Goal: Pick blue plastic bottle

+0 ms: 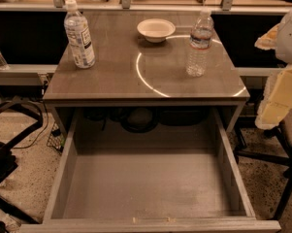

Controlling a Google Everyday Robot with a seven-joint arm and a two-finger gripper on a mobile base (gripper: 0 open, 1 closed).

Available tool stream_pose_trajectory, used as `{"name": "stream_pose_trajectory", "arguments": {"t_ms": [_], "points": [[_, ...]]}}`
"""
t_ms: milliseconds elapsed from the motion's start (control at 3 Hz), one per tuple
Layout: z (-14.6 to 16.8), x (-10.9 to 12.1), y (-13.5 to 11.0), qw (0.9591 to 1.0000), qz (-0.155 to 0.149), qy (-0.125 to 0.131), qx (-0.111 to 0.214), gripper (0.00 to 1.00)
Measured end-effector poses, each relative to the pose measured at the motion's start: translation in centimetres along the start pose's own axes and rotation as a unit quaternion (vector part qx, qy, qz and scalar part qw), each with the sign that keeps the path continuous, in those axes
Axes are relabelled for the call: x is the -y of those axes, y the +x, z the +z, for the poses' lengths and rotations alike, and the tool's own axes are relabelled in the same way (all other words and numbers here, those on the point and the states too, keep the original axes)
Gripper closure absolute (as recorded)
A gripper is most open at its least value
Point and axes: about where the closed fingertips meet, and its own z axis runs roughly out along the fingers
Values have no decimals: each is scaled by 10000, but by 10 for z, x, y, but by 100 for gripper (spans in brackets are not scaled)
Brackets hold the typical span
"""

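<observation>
The blue plastic bottle (79, 34) stands upright at the left of the brown table top (111, 76). It is clear, with a white cap and a large pale wrap-around label with a dark text panel. My gripper (280, 98) shows as pale, blurred shapes at the right edge of the view, beyond the table's right side. It is far from the bottle and holds nothing that I can see.
A clear ribbed bottle (200, 43) with a narrow label band stands at the front right. A white bowl (156, 29) sits at the back middle. Below the table top, a grey drawer (150, 183) is pulled open. Black chair legs (9, 144) stand at the left.
</observation>
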Motion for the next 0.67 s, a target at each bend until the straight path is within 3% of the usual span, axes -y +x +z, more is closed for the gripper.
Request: {"name": "stream_pose_trajectory", "arguments": {"t_ms": [333,667], "points": [[0,0,0,10000,0,1,0,0],[0,3,-13,9997,28,133,206,0]]}}
